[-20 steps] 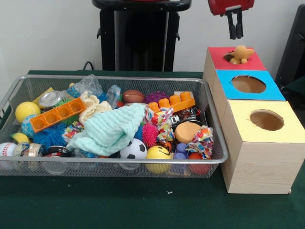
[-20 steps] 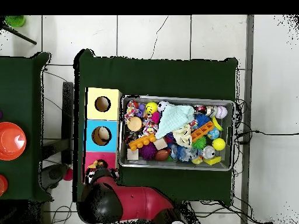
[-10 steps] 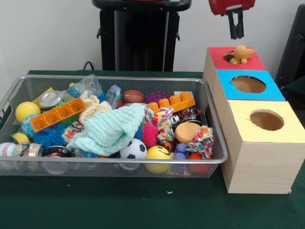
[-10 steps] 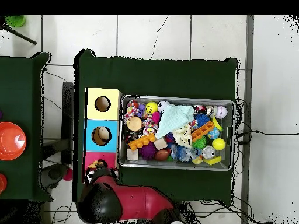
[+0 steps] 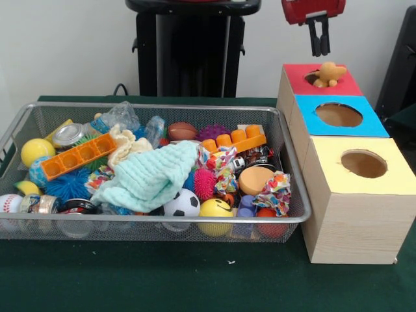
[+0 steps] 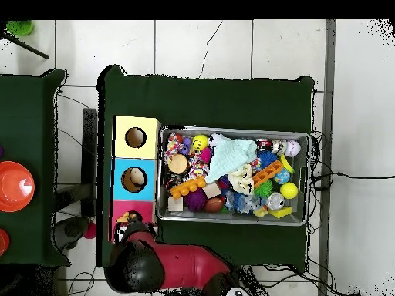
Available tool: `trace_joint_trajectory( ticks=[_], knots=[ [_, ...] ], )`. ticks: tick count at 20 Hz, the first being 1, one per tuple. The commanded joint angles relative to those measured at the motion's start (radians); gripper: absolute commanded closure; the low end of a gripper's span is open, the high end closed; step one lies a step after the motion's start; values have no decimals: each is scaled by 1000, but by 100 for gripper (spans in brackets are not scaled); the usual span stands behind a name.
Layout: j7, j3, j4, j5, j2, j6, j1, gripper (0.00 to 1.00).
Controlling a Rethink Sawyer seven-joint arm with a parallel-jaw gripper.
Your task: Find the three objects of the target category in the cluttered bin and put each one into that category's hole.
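Note:
The silver wire mesh bin (image 5: 162,107) sits on the green table, packed with toys: balls, a mint cloth (image 5: 153,175), an orange block strip (image 5: 78,156) and patterned fabric bows. It also shows in the overhead view (image 6: 231,129). My gripper (image 5: 318,52) hangs empty, with its fingers closed, above the red-topped box (image 5: 348,84). A yellow-orange duck toy (image 5: 329,73) sits in that box's hole, just below the gripper. In the overhead view the red arm (image 6: 166,266) covers the gripper.
Three wooden boxes stand in a row right of the bin: red-topped, blue-topped (image 5: 374,123) and yellow-topped (image 5: 396,175), each with a round hole. The black pedestal (image 5: 192,52) stands behind the bin. A side table with orange items (image 6: 15,185) shows in the overhead view.
The gripper has shifted very slightly down above the red box. The duck and the bin's contents have not moved.

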Motion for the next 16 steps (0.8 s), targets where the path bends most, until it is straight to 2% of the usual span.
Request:
trace_joint_trajectory(
  ticks=[1,8,16],
  knots=[
    [208,42,-57,24,76,-41,14,100],
    [233,-28,-86,57,84,-55,112,100],
    [243,-77,-100,72,104,-81,181,100]
  ],
)
